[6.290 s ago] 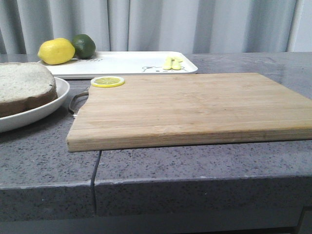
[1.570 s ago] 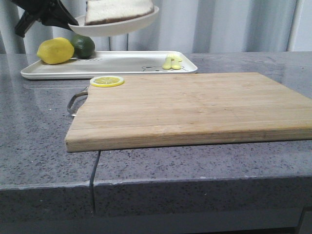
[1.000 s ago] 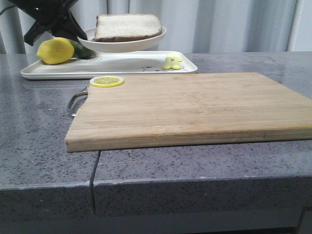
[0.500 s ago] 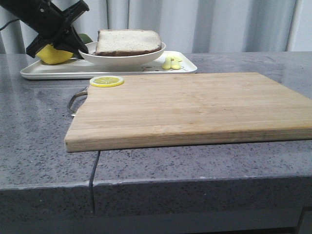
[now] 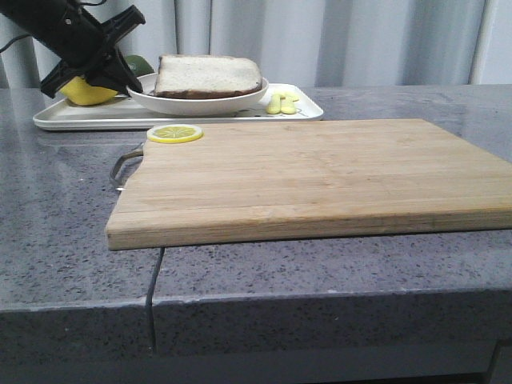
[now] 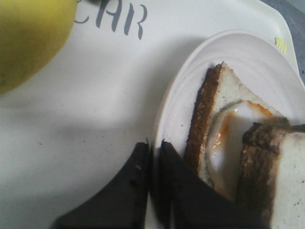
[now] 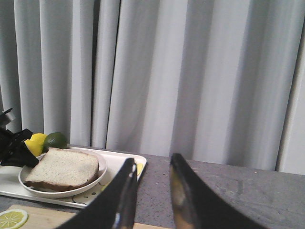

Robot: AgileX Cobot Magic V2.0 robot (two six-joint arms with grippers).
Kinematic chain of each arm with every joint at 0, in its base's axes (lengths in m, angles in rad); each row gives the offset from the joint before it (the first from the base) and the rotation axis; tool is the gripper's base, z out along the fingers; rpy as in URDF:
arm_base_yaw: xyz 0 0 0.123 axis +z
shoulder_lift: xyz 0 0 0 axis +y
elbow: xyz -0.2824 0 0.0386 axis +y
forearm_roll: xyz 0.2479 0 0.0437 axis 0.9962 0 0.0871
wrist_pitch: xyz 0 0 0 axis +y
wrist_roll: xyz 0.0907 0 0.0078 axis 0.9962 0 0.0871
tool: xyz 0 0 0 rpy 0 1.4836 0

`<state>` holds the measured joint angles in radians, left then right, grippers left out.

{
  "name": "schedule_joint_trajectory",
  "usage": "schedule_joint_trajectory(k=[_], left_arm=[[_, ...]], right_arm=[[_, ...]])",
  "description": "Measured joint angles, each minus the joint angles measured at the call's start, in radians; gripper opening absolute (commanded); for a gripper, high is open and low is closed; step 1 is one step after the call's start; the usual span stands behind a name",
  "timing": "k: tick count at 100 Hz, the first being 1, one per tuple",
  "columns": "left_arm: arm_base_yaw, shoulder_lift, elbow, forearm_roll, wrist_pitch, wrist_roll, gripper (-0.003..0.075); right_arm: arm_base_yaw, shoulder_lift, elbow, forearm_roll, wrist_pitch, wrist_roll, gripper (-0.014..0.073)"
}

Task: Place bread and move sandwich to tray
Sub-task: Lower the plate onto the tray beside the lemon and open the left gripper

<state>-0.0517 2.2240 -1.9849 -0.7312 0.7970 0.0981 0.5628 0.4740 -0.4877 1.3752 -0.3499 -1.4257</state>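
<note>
left hand [image 6: 151,157] pinching sandwich [image 5: 206,77] plate rim | lemon [image 5: 86,92] beside | right hand [image 7: 150,183] open

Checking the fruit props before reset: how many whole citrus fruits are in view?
1. A yellow lemon, at the tray's left end behind the left arm; the lemon slice excluded. More may be hidden.

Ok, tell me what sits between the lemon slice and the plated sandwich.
Front view: only the wooden cutting board's far edge and the tray's near rim lie between the lemon slice and the sandwich.
</note>
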Motion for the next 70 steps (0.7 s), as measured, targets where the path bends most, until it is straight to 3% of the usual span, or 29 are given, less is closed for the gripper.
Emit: schedule_joint_trajectory(k=[70], left_arm=[[0.002, 0.004, 0.000, 0.043, 0.000, -0.044, -0.0020]], right_arm=[[0.000, 0.000, 0.000, 0.000, 0.000, 0.000, 0.0204]])
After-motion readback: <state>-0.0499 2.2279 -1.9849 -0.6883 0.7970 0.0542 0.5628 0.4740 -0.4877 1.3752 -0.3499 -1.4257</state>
